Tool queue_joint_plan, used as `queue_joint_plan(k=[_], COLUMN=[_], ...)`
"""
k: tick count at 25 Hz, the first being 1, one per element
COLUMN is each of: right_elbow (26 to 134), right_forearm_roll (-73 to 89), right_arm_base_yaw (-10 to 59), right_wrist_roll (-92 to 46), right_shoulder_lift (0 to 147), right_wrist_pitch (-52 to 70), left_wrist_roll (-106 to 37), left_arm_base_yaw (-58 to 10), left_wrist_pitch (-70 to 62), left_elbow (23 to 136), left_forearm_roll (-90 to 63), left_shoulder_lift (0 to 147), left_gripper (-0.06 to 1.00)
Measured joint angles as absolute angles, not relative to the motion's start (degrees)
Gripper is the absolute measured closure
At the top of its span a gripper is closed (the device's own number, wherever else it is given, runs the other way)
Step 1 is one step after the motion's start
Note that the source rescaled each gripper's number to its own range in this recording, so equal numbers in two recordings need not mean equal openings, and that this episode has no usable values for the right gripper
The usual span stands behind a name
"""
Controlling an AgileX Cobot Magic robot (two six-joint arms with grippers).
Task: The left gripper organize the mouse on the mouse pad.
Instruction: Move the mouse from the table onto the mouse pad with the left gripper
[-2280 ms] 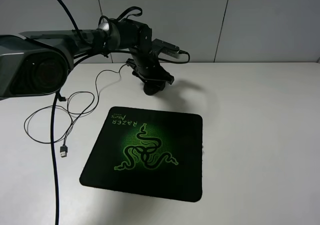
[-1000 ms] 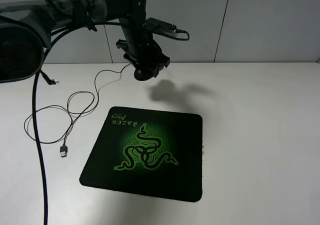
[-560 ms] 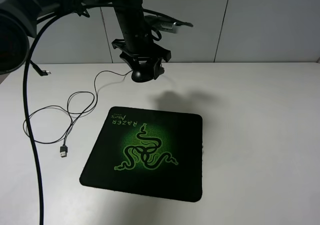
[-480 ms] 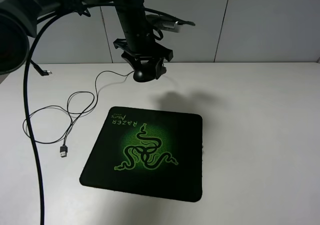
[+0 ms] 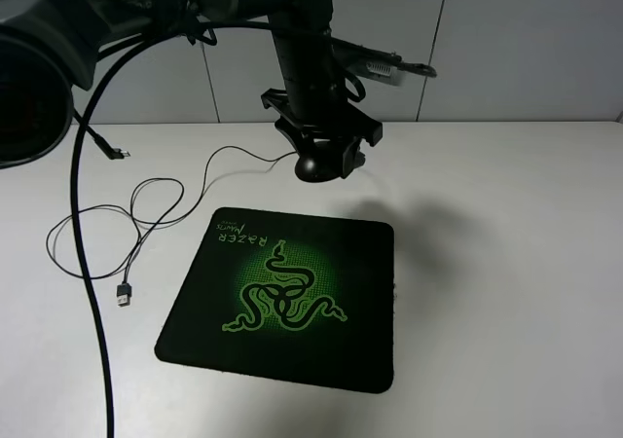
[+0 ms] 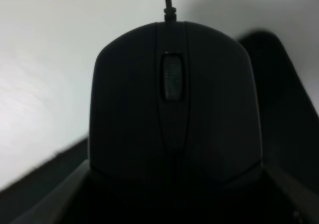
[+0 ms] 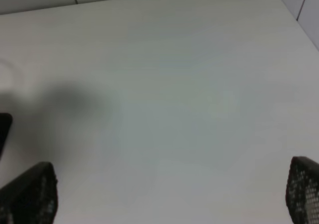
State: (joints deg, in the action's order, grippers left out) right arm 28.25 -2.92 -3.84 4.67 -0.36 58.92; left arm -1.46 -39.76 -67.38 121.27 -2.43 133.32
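My left gripper (image 5: 319,162) is shut on the black mouse (image 5: 313,168) and holds it in the air, just beyond the far edge of the mouse pad (image 5: 282,297). The pad lies flat on the white table with its green emblem facing up. The mouse (image 6: 174,104) fills the left wrist view, scroll wheel up, with a corner of the pad (image 6: 279,84) below it. The mouse's thin cable (image 5: 146,209) trails left over the table in loops and ends in a USB plug (image 5: 125,295). My right gripper (image 7: 172,196) shows only its two dark fingertips (image 7: 31,194), spread wide with nothing between them.
The white table (image 5: 506,263) stretches to the right of the pad. A tiled wall (image 5: 506,39) stands behind it. A thick black arm cable (image 5: 92,263) hangs down at the left over the cable loops. The right wrist view shows bare tabletop (image 7: 174,94).
My left gripper rose from the table with the mouse, then swung right and slightly nearer, toward the pad's far edge. The mouse's cable was dragged along with it.
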Motion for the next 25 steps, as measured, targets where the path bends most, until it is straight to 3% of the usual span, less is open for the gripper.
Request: queue_joint_plan(k=[17,25], right_elbow=[28.3,28.3], right_forearm_roll=[-2.9,-2.9], right_arm_base_yaw=[-3.8,-3.8], right_wrist_roll=[4.7,4.7], right_shoulder_lift=[-0.4,-0.4], right_wrist_pitch=[58.9,58.9], left_wrist_roll=[-1.3,-1.2], left_arm_base_yaw=[-44.8,-44.9], left_wrist_pitch=[-67.1,-52.8], left_elbow=[97.8,80.3], left_forearm_roll=[-3.0,-3.0], left_shoulder_lift=[123.7,117.9], left_gripper=[0.94,0.94])
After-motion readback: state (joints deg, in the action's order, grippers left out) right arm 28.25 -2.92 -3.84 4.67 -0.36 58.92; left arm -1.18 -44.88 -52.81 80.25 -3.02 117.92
